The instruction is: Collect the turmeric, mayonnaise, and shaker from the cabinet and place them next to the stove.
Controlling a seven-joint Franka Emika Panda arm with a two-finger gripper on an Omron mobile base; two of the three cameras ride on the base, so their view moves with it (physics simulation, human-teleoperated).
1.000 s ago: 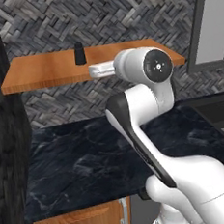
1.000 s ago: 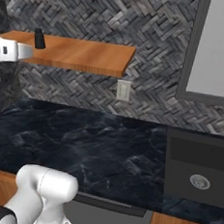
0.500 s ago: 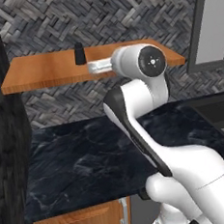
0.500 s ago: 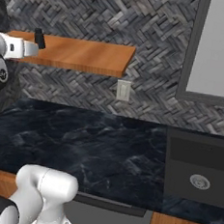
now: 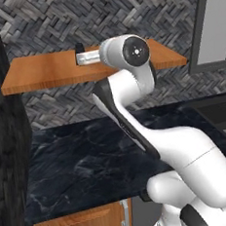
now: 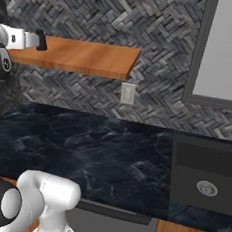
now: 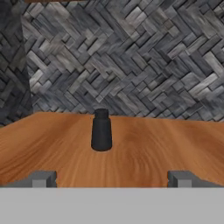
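A grey herringbone stone wall fills the background, and below it a dark marbled counter runs across the lower half of both base views, with a wooden cupboard front under it at the bottom left of the left base view. A pale wall outlet sits on the wall just under the shelf's right end in the right base view. The orange-brown shelf juts from the wall in the upper part of the frames, and on it the shaker stands upright, small and dark, near the centre of my hand view. My claw is level with the shelf board, my two fingertips spread wide apart at the bottom of that view, with the shaker straight ahead between their lines and not touched. In the left base view my hand reaches over the shelf, just beside the shaker.
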